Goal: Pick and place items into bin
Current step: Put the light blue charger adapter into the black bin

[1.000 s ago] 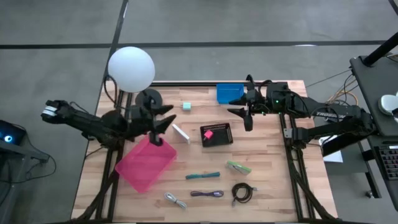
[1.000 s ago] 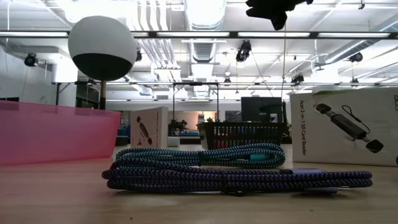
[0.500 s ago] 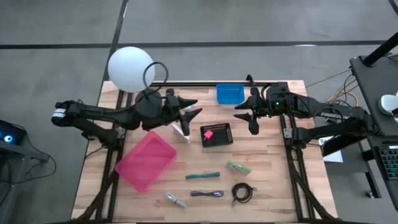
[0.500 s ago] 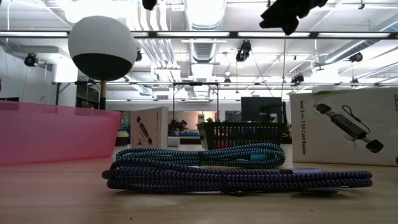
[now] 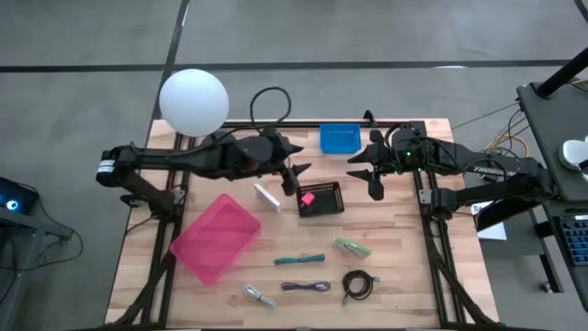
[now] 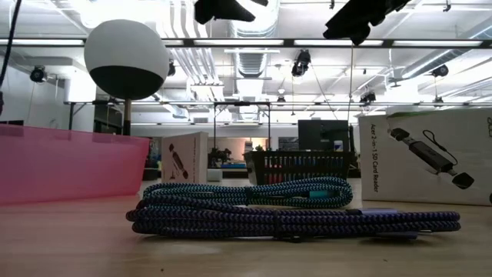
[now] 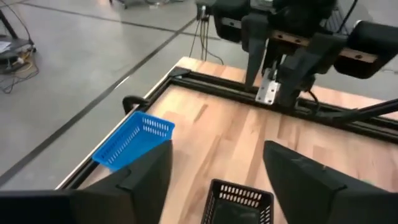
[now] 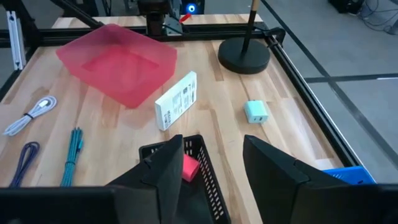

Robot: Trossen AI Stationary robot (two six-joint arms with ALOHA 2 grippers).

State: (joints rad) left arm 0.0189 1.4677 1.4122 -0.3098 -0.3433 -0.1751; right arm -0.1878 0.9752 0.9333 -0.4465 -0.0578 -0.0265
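The white box stands on its edge, long axis diagonal, beside the released, empty left tool [image 5: 296, 176].

My left pincer [image 5: 296, 173] hangs just left of the basket [image 5: 320, 199] at the middle of the table [image 5: 395, 267], with my right pincer [image 5: 366, 172] off the basket's far right corner and the tray [image 5: 339, 139] at the far edge behind. A small cube [image 5: 307, 198] lies in the basket, and the box [image 5: 266, 196] lies just left of it. The big bin [image 5: 215, 237] sits nearer on the left, with the cables [image 5: 303, 286] along the near edge.
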